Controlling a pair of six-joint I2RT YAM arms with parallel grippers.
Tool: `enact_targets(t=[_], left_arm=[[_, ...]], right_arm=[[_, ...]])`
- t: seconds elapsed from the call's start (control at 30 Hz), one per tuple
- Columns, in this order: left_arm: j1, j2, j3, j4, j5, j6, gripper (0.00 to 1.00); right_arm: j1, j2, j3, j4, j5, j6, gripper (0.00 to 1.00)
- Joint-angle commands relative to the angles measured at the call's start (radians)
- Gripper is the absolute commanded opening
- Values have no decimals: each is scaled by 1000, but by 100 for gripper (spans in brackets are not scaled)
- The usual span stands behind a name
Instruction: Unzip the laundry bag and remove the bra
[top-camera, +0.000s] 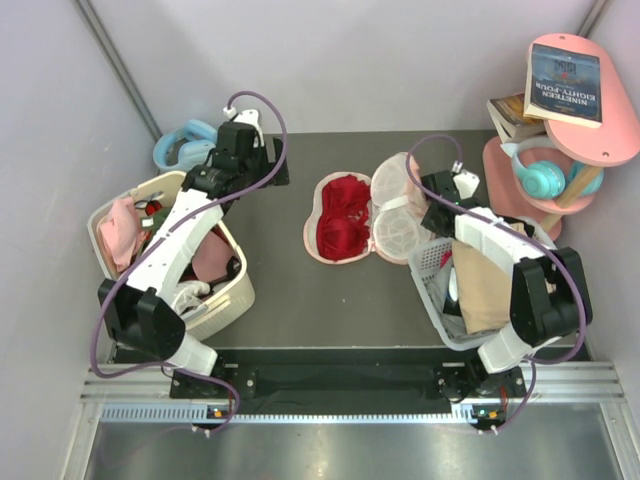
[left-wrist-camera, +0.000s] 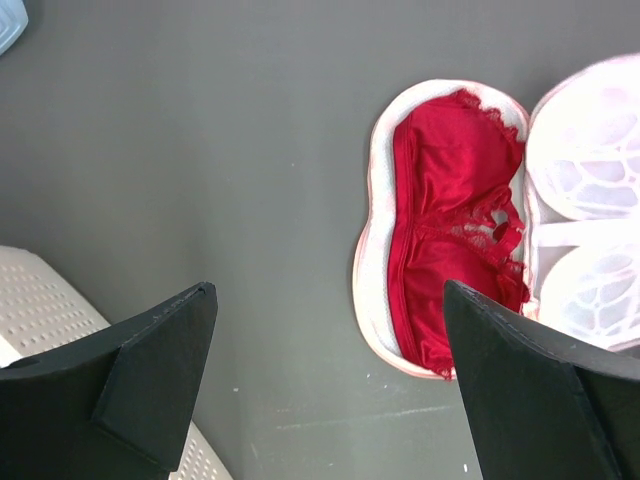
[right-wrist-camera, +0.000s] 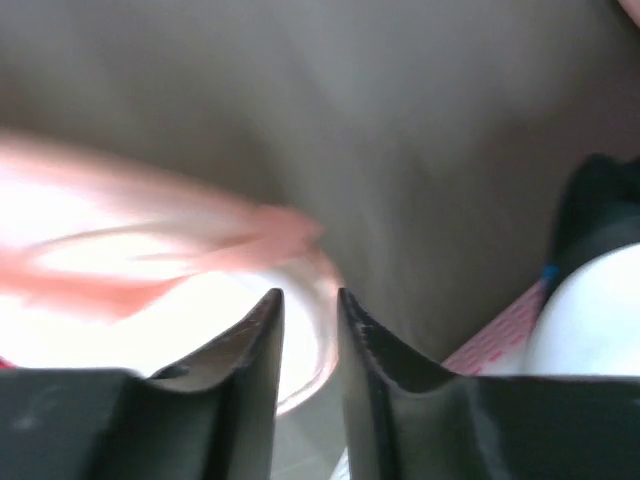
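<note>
Bag (left-wrist-camera: 372, 290) unzipped and spread open near the middle of the table (top-camera: 280, 290), its two halves side by side. Bra (left-wrist-camera: 450, 200) lies in the left half, not yet lifted; the mesh half (top-camera: 400, 225) is turned out to the right. Long axis of the bra runs from the near edge toward the far edge, one cup behind the other.

Left gripper (left-wrist-camera: 330, 290) hangs over bare surface toward the far left corner, jaws wide apart and empty. The bra lies to its right with nothing between.

Right gripper (right-wrist-camera: 310, 295) sits at the right rim of the mesh half, jaws a narrow gap apart with blurred pink trim in that gap. It does not grip the trim. It looks the nearer of the two, yet the mesh half lies between it and the bra.

Judgement: the left arm has the clearer reach, rightward and down, jaws set across the narrow waist between the cups.
</note>
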Motion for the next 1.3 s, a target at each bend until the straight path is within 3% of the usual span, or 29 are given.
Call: enact_targets(t=[0.0,0.03,0.13,0.2,0.53,0.9,1.27], left_arm=[[1,40,86,18,13,9,99],[1,49,102,16,18,7,99],[-6,94,135,22,66,7,95],[-18,132,150,24,96,4,89],[-126,380,179,-70,246,30,84],[-178,489,60,16,399,-71,85],[-203,543,-8,150,381,-98,89]], right_arm=[[-20,-108,39,-3,-12,28,40],[-19,-119,40,-2,-21,25,50],[-19,-157,48,0,-34,11,62],[-20,-190,50,13,-46,-15,66],[-20,-262,20,115,-209,-109,80],[-20,-296,-6,129,-338,-156,85],[-20,-357,-42,98,-380,-173,85]])
